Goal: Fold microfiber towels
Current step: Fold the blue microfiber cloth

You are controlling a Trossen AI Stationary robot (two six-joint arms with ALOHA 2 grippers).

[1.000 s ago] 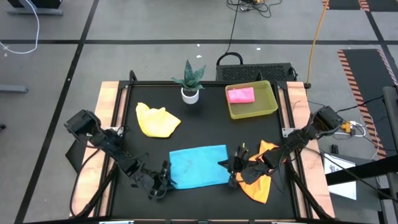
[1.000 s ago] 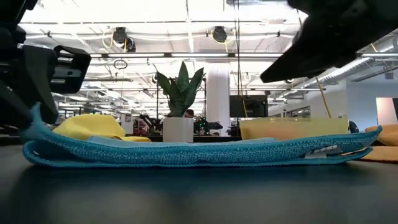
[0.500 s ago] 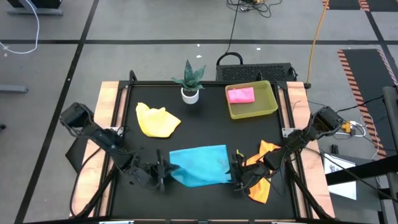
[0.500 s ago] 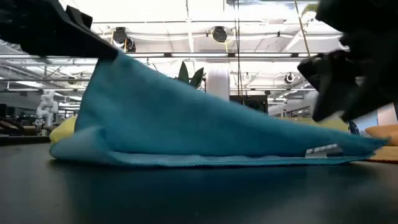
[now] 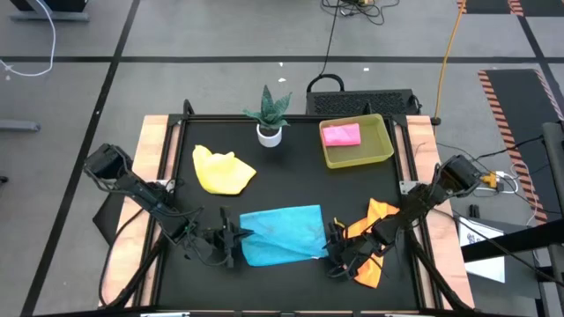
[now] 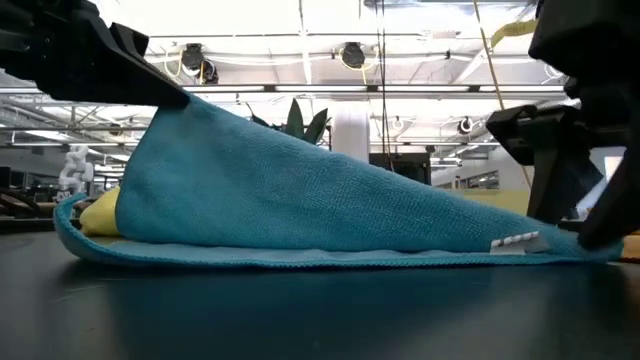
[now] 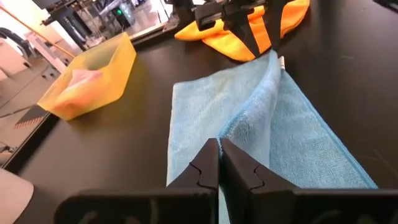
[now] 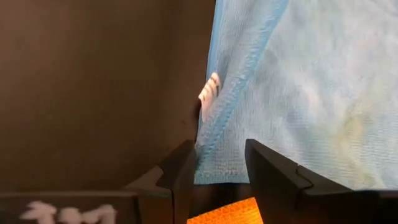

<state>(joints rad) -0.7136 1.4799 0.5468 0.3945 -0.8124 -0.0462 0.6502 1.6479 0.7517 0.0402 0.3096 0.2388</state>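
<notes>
Two tools | left tool (image 7: 219, 163) clenched on blue towel (image 5: 280, 232) | right tool (image 8: 217, 163) released | black table (image 5: 291, 185)

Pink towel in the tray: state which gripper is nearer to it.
Right. The right gripper sits at the blue towel's right corner, below the tray holding the pink towel. The left gripper, shut on the blue towel's left edge, is farther off.

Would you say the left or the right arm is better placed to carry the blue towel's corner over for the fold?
Left, probably: the left gripper is shut on the light blue towel, lifting its corner, while the right gripper stands open at the opposite corner.
</notes>
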